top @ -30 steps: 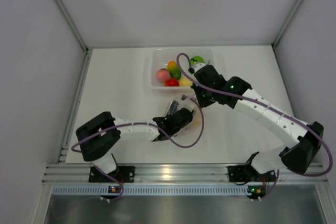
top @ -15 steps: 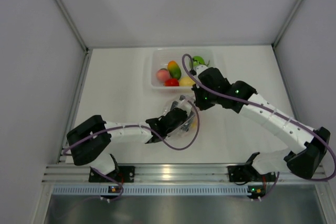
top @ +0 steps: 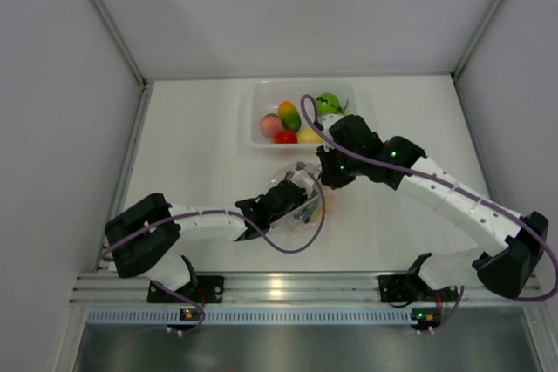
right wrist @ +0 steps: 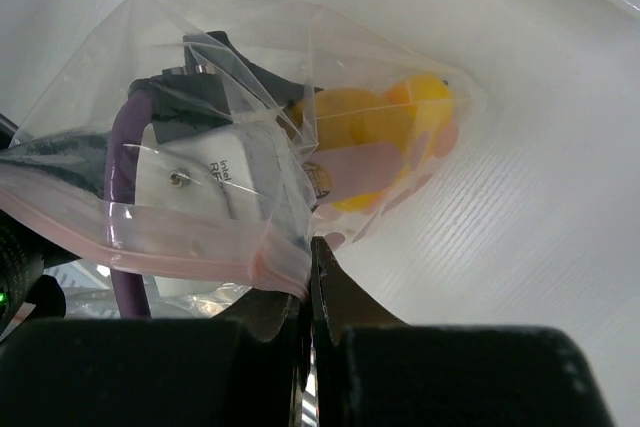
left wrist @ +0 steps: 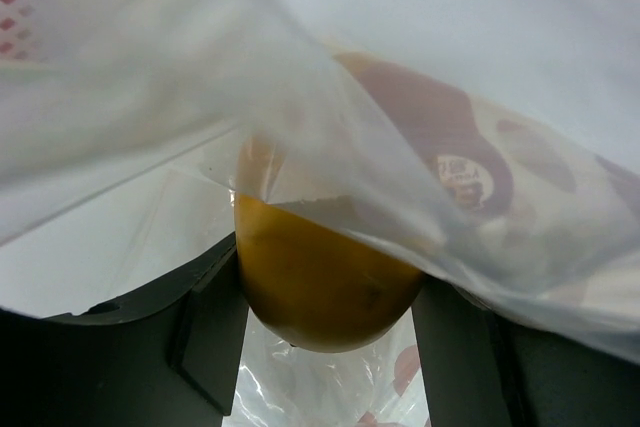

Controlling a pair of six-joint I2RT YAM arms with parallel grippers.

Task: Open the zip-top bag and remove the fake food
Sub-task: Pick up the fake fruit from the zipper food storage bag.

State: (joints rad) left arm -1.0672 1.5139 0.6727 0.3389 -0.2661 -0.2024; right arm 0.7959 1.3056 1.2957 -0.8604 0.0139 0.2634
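Note:
The clear zip-top bag [top: 307, 191] is held up over the white table just in front of the tub. My left gripper [top: 305, 205] is pushed inside the bag. In the left wrist view its fingers [left wrist: 215, 332] close on both sides of a yellow-orange fake fruit [left wrist: 320, 287], with bag film [left wrist: 400, 67] draped over it. My right gripper [top: 319, 179] is shut on the bag's pink zip strip [right wrist: 150, 237] at its corner, jaws pressed together [right wrist: 312, 247]. Through the bag in the right wrist view I see the left wrist body [right wrist: 210, 162] and the yellow fruit [right wrist: 375, 127].
A rigid clear tub [top: 253, 119] at the back centre holds a pink [top: 271, 124], an orange-green [top: 289, 115], a red [top: 285, 137], a yellow [top: 308, 136] and a green [top: 328, 102] fake food. White walls enclose the table on three sides.
My left arm has drawn back a little toward the near left with the bag over it. My right gripper has shifted slightly down and left, still pinching the zip strip.

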